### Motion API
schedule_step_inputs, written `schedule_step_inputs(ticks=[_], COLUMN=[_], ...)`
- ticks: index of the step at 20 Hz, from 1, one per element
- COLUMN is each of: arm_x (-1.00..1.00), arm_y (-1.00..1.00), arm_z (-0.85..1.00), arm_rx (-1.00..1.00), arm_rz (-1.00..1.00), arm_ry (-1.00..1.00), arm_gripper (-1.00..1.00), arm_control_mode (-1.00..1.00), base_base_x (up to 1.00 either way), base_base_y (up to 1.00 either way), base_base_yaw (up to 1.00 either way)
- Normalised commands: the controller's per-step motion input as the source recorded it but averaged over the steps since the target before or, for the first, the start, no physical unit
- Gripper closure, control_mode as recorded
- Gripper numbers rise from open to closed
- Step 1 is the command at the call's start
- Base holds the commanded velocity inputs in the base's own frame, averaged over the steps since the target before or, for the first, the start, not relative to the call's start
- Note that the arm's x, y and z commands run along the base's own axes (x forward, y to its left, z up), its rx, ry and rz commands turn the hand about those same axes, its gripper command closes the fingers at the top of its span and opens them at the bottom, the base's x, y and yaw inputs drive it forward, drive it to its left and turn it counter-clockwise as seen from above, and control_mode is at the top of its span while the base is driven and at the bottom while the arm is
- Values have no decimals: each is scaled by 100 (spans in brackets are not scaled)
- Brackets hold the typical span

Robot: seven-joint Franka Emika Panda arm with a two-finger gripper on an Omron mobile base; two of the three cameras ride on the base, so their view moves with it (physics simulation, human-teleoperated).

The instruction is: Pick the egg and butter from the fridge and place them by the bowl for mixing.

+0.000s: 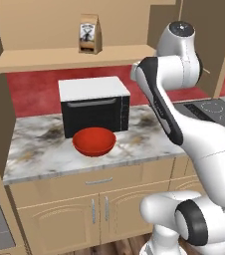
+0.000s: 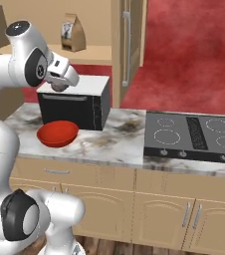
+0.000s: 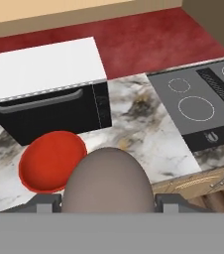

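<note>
egg (image 3: 106, 181) sits clamped between the jaws, carried high over the surface (image 1: 40, 149) so it clears the microwave (image 1: 94, 104). red bowl (image 3: 52, 159) is just below and ahead; drop spot looks like the inside of the bowl.

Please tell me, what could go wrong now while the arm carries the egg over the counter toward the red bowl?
1. The egg sits between the fingers of the gripper, high above the marble counter; if it slips, it may fall and break.
2. The egg is round, so if set down beside the bowl it might roll along the counter.
3. The microwave stands directly behind the bowl, so a lowering too far back may strike it.
</note>
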Motion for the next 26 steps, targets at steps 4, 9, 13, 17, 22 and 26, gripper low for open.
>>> schedule_step_inputs(ticks=[4,9,13,17,22,26], arm_x=[12,13,27,13,2,24], arm_y=[11,1,0,-5,-8,-4], arm_z=[-16,-36,-42,-65,-86,-79], arm_rx=[0,2,0,0,0,-3], arm_rz=[-1,0,0,0,0,0], arm_ry=[2,12,16,23,9,1], arm_gripper=[100,100,100,100,100,100], arm_control_mode=[-100,-100,-100,-100,-100,-100], base_base_x=[3,0,0,0,0,0], base_base_y=[6,0,0,0,0,0], base_base_yaw=[0,0,0,0,0,0])
